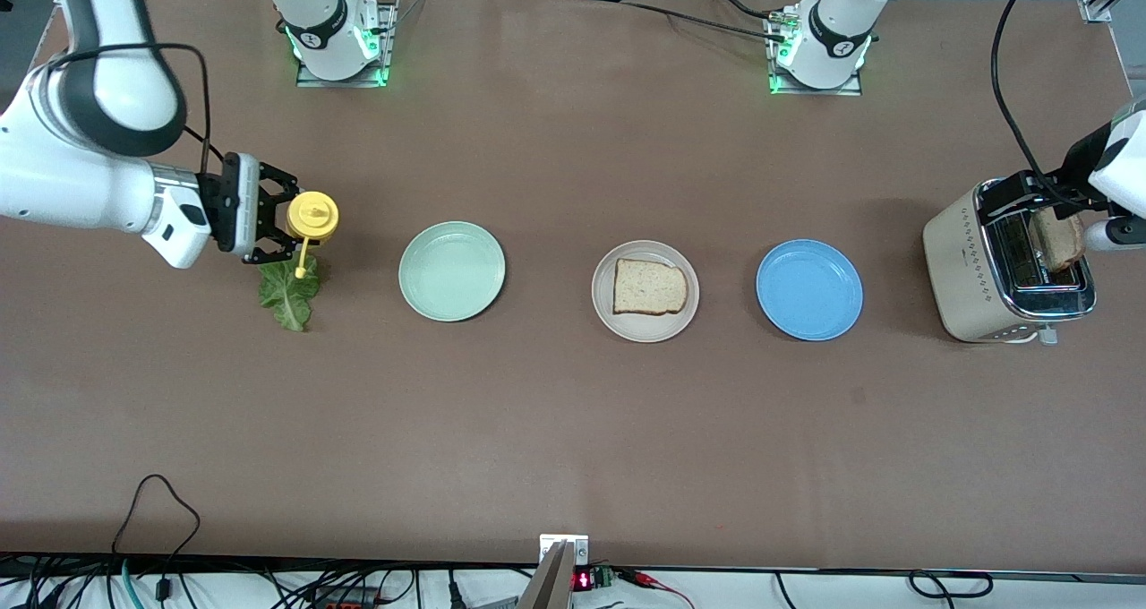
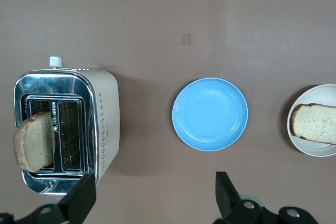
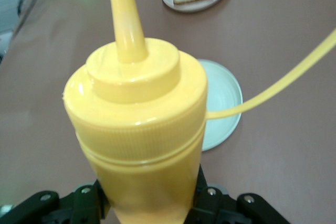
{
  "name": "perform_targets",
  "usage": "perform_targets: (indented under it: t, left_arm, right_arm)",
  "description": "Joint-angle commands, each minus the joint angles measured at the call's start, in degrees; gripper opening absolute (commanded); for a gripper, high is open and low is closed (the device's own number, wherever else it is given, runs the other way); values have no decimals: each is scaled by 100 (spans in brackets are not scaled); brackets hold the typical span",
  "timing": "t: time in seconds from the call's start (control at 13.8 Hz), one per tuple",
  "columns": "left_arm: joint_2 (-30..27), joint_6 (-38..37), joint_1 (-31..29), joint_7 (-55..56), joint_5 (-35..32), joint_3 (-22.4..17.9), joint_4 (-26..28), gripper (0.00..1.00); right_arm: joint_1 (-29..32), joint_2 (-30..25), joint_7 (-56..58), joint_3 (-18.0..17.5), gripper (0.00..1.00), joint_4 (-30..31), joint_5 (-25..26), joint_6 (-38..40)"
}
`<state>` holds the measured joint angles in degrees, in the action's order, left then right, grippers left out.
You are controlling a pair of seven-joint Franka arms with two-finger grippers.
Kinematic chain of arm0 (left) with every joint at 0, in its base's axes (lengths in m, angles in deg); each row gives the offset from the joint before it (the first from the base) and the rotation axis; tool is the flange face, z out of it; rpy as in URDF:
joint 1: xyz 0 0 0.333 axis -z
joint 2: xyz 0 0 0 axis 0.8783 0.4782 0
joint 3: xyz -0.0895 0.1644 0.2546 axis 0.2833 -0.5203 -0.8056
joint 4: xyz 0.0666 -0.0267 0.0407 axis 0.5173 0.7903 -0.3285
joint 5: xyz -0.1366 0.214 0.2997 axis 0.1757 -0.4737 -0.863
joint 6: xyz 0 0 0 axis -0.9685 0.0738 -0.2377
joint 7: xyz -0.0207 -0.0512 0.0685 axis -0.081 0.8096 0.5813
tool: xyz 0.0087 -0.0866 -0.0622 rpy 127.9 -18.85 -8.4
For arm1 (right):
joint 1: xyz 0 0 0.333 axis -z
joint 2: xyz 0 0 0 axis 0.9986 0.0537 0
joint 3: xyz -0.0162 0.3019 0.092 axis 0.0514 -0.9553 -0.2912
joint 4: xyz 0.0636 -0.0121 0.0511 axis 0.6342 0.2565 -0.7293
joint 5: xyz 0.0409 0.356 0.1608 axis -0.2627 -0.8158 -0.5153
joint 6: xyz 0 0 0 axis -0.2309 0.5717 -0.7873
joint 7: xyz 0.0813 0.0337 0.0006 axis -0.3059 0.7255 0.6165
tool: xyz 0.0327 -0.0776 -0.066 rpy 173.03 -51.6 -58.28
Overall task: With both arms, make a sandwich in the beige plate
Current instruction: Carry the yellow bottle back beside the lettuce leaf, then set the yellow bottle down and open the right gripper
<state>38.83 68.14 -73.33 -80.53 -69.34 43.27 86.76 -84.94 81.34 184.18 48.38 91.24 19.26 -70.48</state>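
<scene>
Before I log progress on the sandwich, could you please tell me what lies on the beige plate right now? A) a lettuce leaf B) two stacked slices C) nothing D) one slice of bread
D: a single bread slice lies flat on the beige plate, while the lettuce leaf is on the table at the right arm's end.

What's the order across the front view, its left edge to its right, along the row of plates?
Right gripper on the yellow squeeze bottle → mint-green plate → beige plate with a bread slice → blue plate → toaster.
</scene>
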Motion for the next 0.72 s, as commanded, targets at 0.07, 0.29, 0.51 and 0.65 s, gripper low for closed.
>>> perform_targets:
  t: [0.07,0.29,0.51,0.65]
  left_arm:
    - [-153,60,-59,-78,116,24,138,100]
    - [-153,60,-59,-78,116,24,138,100]
    - [-162,60,-59,-78,116,24,138,100]
    - [-162,52,-59,-78,116,33,138,100]
  right_arm:
    - [390,297,1263,-90,0,242,-956,23]
    - [522,761,1931,-99,0,251,-1413,23]
    - [575,1342,2713,-90,0,234,-1949,14]
    - [610,1702,3144,-90,0,172,-2178,-30]
